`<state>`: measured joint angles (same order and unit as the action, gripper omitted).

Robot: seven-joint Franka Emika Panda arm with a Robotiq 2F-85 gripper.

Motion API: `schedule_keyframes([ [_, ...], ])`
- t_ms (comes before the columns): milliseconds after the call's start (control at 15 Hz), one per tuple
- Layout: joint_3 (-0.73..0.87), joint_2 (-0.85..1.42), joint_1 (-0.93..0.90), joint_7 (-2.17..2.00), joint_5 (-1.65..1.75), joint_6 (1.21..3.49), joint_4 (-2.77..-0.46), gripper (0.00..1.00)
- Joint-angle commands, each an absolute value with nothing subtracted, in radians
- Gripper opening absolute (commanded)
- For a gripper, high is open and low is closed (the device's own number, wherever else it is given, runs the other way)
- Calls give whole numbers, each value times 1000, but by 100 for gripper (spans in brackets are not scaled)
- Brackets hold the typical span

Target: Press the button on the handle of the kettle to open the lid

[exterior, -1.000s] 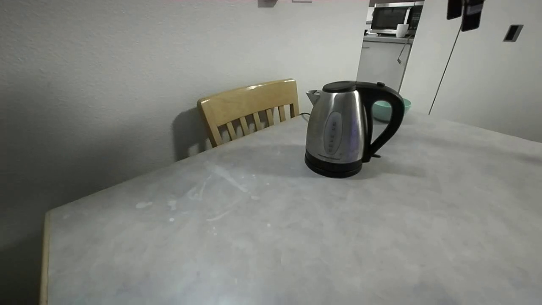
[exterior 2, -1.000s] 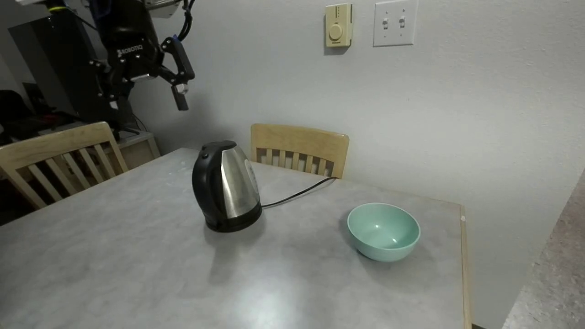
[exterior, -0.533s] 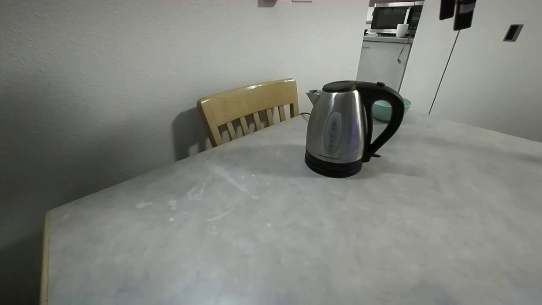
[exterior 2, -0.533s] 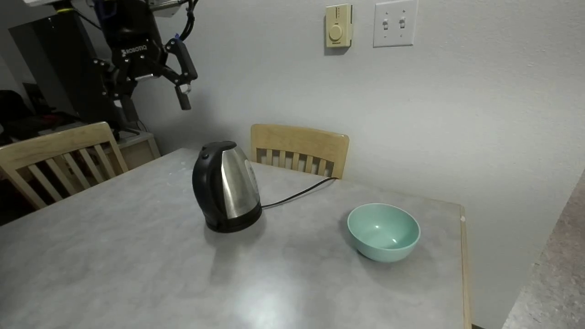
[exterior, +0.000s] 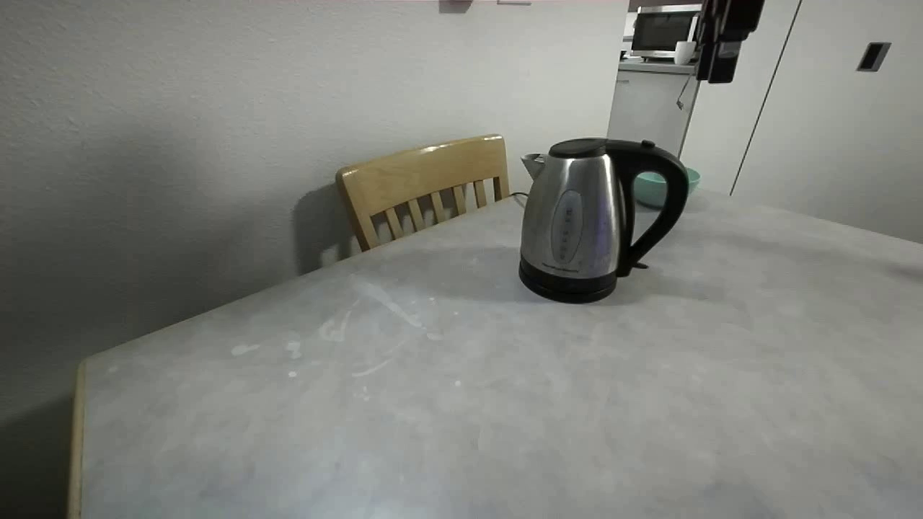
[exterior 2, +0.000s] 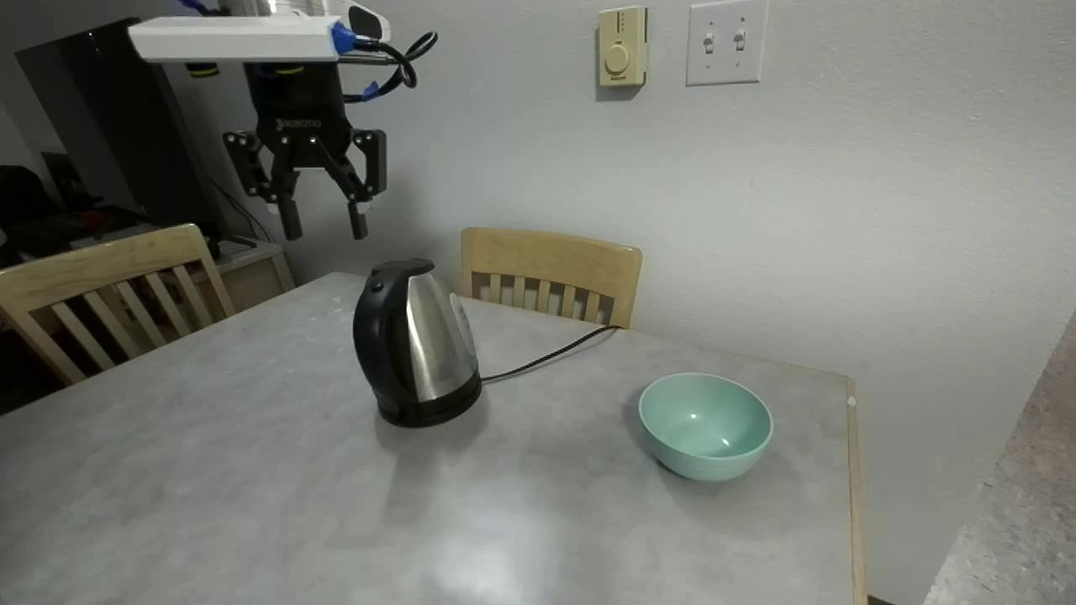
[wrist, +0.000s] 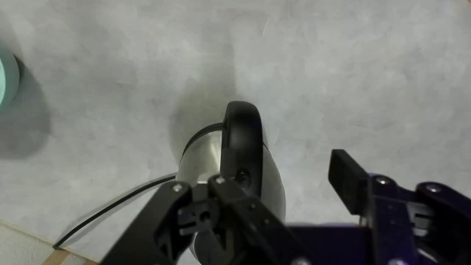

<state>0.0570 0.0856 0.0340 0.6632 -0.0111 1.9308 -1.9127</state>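
The steel kettle (exterior: 570, 216) stands upright on the grey table, with its black lid (exterior: 577, 148) shut. It also shows in an exterior view (exterior 2: 439, 344). Its black handle (wrist: 243, 132) carries a small button (exterior: 647, 143) on top, also visible in an exterior view (exterior 2: 377, 286) and in the wrist view (wrist: 243, 179). My gripper (exterior 2: 325, 228) points down above and beside the kettle, touching nothing. It is open and empty. In the wrist view my gripper (wrist: 289, 173) has one finger overlapping the handle near the button and hiding part of the lid; the other is over the table.
A mint bowl (exterior 2: 704, 428) stands on the table (exterior 2: 252, 479). A black cord (exterior 2: 555, 356) runs from the kettle to the table edge. Wooden chairs (exterior 2: 551, 260) (exterior 2: 118, 286) stand at the table's edges, and a wall rises behind.
My gripper has come lower and closer to the kettle and turned from tilted to pointing straight down. The gap between its fingers looks narrower. The kettle and bowl have not moved.
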Motion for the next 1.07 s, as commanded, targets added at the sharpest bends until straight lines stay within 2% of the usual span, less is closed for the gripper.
schedule_keyframes([
  [0, 47, 153, 60, 706, -72, 1963, -1857, 38],
  [333, 37, 185, 64, 692, -98, 1988, -1821, 2],
  [1000, 37, 290, 72, 643, -76, 1978, -1744, 0],
])
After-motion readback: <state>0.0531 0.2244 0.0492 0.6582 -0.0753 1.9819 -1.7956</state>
